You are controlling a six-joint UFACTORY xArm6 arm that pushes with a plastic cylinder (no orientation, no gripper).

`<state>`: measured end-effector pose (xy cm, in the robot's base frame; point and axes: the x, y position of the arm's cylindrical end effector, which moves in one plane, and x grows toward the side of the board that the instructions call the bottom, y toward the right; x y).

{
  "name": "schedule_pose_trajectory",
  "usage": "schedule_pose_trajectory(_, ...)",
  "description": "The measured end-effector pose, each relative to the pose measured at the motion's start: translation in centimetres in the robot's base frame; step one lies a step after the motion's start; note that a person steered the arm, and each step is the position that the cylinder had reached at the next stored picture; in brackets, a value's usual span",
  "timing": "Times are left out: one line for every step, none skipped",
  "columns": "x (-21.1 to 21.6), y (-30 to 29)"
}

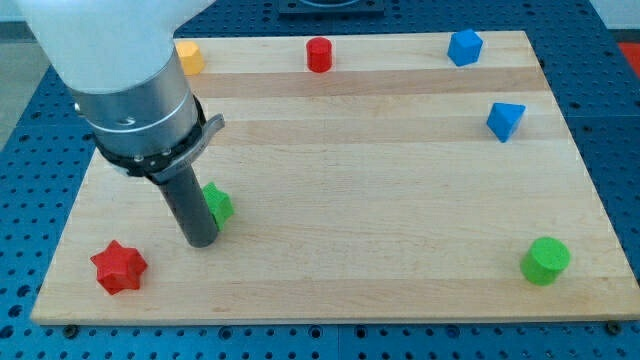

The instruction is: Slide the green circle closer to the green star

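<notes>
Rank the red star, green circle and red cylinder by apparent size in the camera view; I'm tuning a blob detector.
1. red star
2. green circle, close to it
3. red cylinder, though it sits farther from the camera

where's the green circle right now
The green circle sits near the board's bottom right corner in the view, alone, below the blue triangle-like block. It is far from my tip, which is beside the green star at left.
</notes>
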<state>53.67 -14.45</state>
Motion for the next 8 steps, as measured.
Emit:
schedule_pose_trajectory(0.0, 0.0)
schedule_pose_trajectory(0.8, 0.5)
schedule_pose_trajectory(0.4, 1.9)
schedule_pose_trajectory(-1.9, 3.7)
schedule_pose_trajectory(-2.1, 3.7)
schedule_pose_trajectory(-2.9, 3.7)
schedule_pose_trajectory(-3.3, 3.7)
schedule_pose_trajectory(-3.6, 3.7)
